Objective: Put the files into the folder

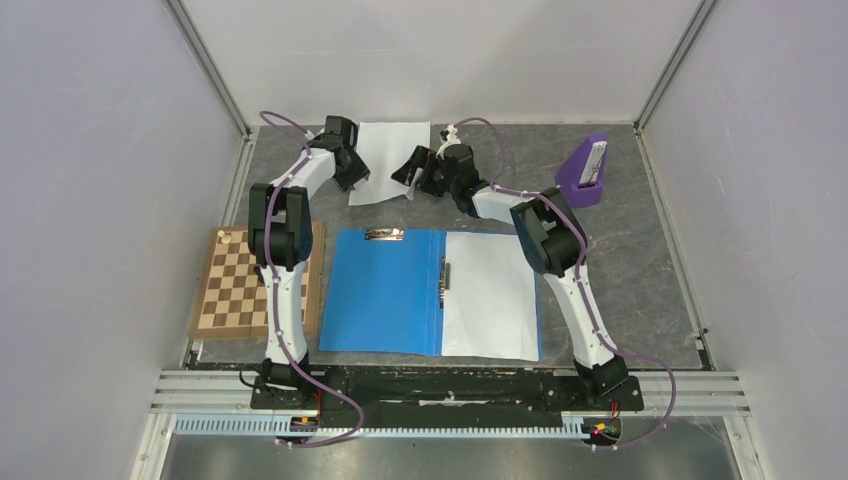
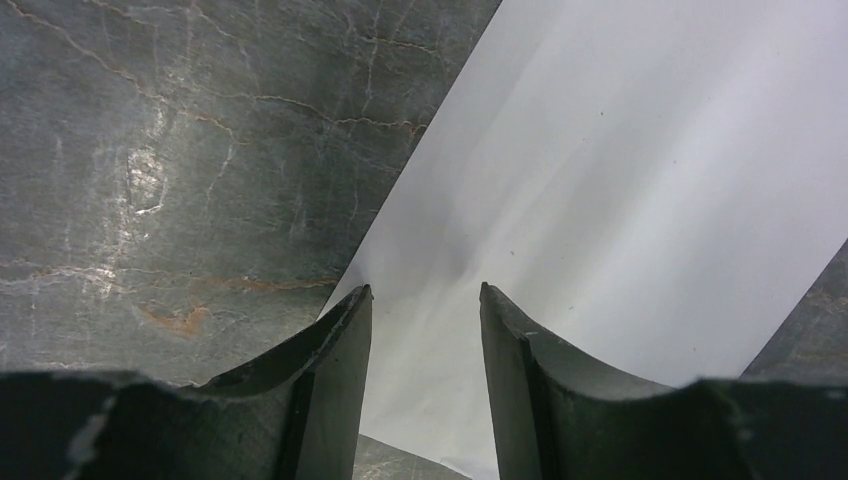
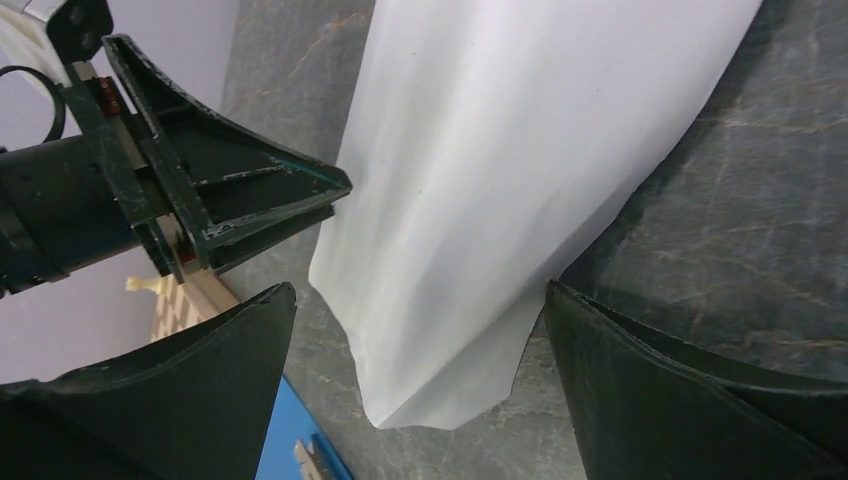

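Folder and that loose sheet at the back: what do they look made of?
Folder: probably thin plastic, an even bright blue, lying flat and open, with a metal-looking clip at its top edge and a white sheet on its right half. Loose sheet: paper, matte white; the right wrist view shows soft creases and a curling near edge. Tabletop: grey, marble-veined, slightly glossy; likely a laminate or mat.

No readable text, labels, brands or numbers anywhere; paper sheets (image 1: 388, 160) blank, blue folder (image 1: 385, 290) shows no legible marking from top cam, purple stand (image 1: 585, 172) too small to tell any print
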Controlling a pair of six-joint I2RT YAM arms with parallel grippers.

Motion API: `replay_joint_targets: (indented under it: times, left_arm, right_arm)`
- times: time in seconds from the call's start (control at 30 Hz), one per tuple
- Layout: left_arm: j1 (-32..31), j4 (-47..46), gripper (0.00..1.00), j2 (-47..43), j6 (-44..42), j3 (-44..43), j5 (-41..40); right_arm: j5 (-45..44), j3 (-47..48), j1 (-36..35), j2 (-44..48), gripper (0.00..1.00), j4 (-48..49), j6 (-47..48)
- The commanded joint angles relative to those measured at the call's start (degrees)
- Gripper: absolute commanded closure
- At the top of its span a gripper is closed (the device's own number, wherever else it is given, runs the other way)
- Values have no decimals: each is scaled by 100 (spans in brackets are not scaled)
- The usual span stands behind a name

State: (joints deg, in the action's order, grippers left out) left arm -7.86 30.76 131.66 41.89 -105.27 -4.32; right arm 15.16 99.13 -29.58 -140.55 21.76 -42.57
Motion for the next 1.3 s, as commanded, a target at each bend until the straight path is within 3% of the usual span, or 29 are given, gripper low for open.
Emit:
replay_joint_targets:
  times: [0.0,0.1,0.2,0.6,0.87,1.27]
  left_arm:
    - [-42,421,49,182,195,-31,134]
    - [-49,419,49,141,188,-6,176]
    - [-51,421,49,86,156,15,227]
    - [-69,394,48,-503,-103,8,405]
    - [-347,394,45,-2371,269,1477,97]
    - [-1124,472,45,-5203,1057,4655,-496]
  right_arm:
    - [419,276,-47,-150,2,213,-493]
    - [443,446,-37,-200,4,159,-617]
    - [419,640,-22,-294,13,82,-686]
    - [533,1206,156,-223,100,-280,-615]
    - [572,132,196,1666,100,-789,-25]
    - [770,-3920,528,5972,100,-1292,12]
